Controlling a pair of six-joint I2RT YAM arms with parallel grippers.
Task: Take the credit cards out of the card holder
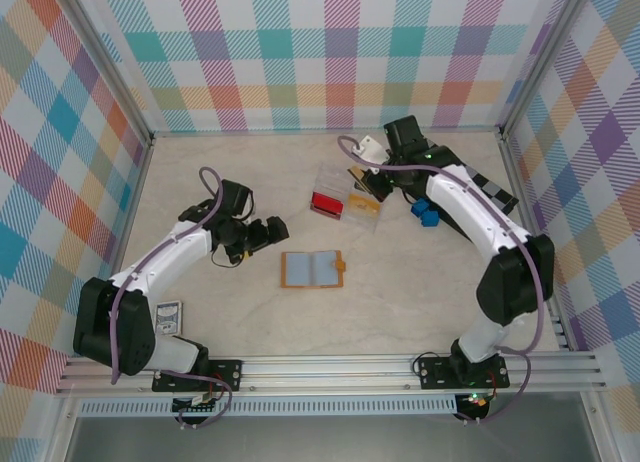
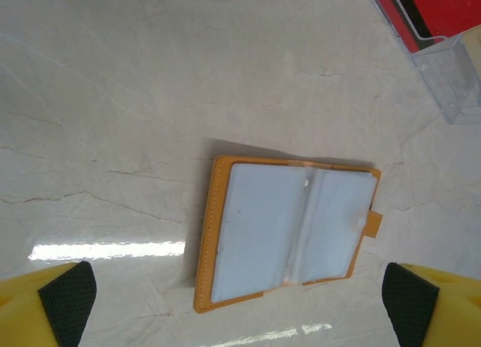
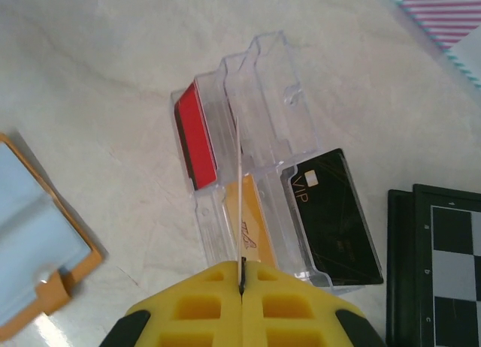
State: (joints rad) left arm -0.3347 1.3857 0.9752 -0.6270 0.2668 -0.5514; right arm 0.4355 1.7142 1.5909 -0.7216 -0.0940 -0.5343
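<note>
We find the card holder (image 1: 311, 269) lying open and flat at mid-table, grey-blue pockets upward, the left gripper (image 1: 268, 232) near it with fingers released wide. Farther back, the clear tray (image 3: 270, 61) holds a red card (image 3: 197, 140), an orange-yellow card (image 3: 254, 227) and a dark card (image 3: 334, 212) in separate slots; above it the right gripper (image 3: 242, 283) is clenched on a thin card (image 3: 238, 197) seen edge-on.

Card holder (image 2: 289, 234) is showing a tan leather-look cover, stitched rim, glossy clear-plastic pockets. Table (image 2: 113, 99) under it is glaring glossy, marble-look. Tray (image 3: 259, 76) beside card holder is reading clear hard plastic, dark card (image 3: 334, 215) inside shining. My left fingers (image 2: 19, 317) are showing yellow plastic, matt black pads. My right jaws are pinching a thin card (image 3: 238, 197), smooth-edged.
</note>
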